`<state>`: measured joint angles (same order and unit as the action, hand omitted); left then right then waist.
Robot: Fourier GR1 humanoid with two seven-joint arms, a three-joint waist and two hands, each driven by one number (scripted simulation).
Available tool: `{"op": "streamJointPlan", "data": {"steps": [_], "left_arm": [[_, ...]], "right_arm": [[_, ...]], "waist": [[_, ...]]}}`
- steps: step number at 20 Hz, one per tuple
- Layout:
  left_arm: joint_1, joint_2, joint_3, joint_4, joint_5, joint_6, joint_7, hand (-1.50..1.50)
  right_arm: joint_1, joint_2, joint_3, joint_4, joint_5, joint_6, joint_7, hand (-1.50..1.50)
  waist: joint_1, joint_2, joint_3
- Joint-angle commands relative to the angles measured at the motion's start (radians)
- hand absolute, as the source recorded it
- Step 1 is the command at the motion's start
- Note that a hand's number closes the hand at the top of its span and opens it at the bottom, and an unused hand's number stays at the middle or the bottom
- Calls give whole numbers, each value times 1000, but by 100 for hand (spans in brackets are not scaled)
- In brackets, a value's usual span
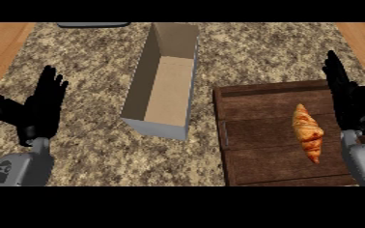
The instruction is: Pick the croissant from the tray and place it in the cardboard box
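Note:
A golden-brown croissant [308,133] lies lengthwise on the dark wooden tray [264,159] at the right of the counter. To the tray's left stands an open cardboard box [165,84], long and narrow, with nothing inside. My right hand [345,99] is at the right edge, just right of the croissant and apart from it, fingers straight and pointing up. At the left edge my left hand [41,108] rests open, fingers up, well away from the box.
The counter is speckled granite [85,53] with wooden borders at both far corners. A dark flat object [92,24] shows at the top left edge.

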<state>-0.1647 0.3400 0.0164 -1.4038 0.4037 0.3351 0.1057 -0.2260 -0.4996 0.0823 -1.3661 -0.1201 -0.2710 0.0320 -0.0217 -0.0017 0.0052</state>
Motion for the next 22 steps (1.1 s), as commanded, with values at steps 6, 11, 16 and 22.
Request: {"op": "streamJointPlan", "data": {"steps": [6,11,16,22], "left_arm": [[54,288,-84,72,-318,-16,-57,0],[97,242,-121,90,-332,-13,-76,0],[69,224,-131,117,-362,-10,-82,0],[79,204,-131,95,-372,-17,-67,0]], "right_arm": [[29,-134,111,-87,-96,409,-3,-150],[143,-386,239,-11,277,414,-340,-150],[147,-411,66,192,56,617,-705,-150],[18,-498,117,251,334,538,-767,-150]], "waist": [[24,2,-2],[16,6,-2],[21,8,-2],[39,6,-4]]}}
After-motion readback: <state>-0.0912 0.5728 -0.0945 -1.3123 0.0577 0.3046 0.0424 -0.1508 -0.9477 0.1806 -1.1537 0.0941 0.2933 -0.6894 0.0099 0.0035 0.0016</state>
